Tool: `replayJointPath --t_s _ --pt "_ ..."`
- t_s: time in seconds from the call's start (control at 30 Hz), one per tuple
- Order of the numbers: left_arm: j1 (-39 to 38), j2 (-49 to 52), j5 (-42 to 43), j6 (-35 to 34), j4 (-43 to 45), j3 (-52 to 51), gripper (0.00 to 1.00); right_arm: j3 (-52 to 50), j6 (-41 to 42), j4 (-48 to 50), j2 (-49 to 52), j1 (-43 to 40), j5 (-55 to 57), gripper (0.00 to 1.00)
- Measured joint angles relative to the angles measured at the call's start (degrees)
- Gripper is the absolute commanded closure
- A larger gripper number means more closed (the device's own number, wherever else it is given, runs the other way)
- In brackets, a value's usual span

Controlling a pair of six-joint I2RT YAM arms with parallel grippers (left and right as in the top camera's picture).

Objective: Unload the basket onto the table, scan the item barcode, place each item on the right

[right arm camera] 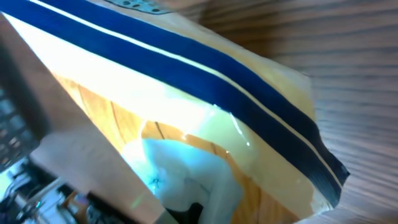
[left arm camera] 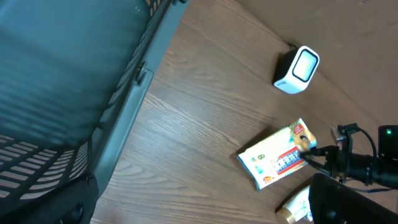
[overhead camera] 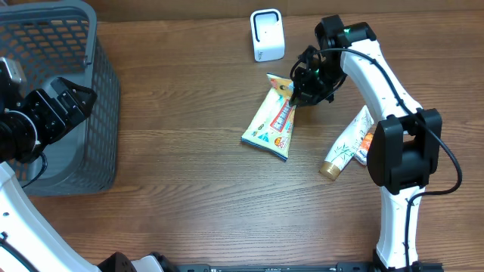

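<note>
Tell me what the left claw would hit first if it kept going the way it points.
Likely the wall of the basket: the open left claw hangs over the basket, aimed across that wall toward the table. If it clears the rim, bare table comes next, short of the packet. Depth is unclear.

Brown wood-grain desk under soft, even light

The desk (overhead camera: 189,196) fills the background of every view. Its dark brown top has long grain streaks that run side to side from overhead, matte and slightly paler toward the far edge. The right wrist view shows the same grain close up and blurred.
</note>
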Motion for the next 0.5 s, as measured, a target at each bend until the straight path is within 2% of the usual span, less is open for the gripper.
replayJointPath --t_s 0.33,0.37,0.4,0.43,0.5 --pt "0.0 0.0 0.0 0.0 0.02 0.0 0.0 0.0 -2.16 -3.63 0.0 4.24 -2.4 0.95" --pt "0.0 0.0 0.0 0.0 0.02 0.0 0.0 0.0 -2.4 -4.04 0.0 4.92 -2.4 0.8" --pt "0.0 0.0 0.0 0.0 0.02 0.0 0.0 0.0 -2.73 -4.17 0.0 5.75 -2.25 0.54" --pt "0.0 0.0 0.0 0.0 0.02 0.0 0.0 0.0 -2.82 -4.11 0.0 6.29 -2.01 0.47" --pt "0.0 0.0 0.0 0.0 0.0 0.0 0.0 0.0 -3.21 -4.04 0.0 8.0 -0.07 0.41"
